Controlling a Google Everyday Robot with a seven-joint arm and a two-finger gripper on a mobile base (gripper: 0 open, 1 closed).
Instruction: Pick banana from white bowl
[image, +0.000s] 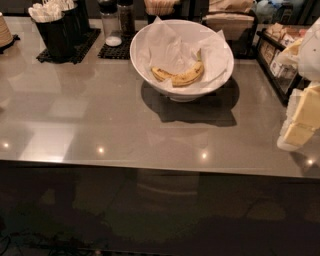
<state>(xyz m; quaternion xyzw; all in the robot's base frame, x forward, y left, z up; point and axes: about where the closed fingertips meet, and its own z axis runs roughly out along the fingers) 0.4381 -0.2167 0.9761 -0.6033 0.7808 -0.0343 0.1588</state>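
Observation:
A small yellow banana with brown speckles lies in the white bowl, on crumpled white paper. The bowl stands on the grey counter, back centre. My gripper is at the right edge of the view, well above the counter. It is well to the right of the bowl and somewhat nearer, apart from it, with nothing visibly in it.
Black cups holding white utensils stand on a black mat at the back left. Glass shakers stand left of the bowl. A black rack with packets is at the back right. The counter's front edge runs across the middle.

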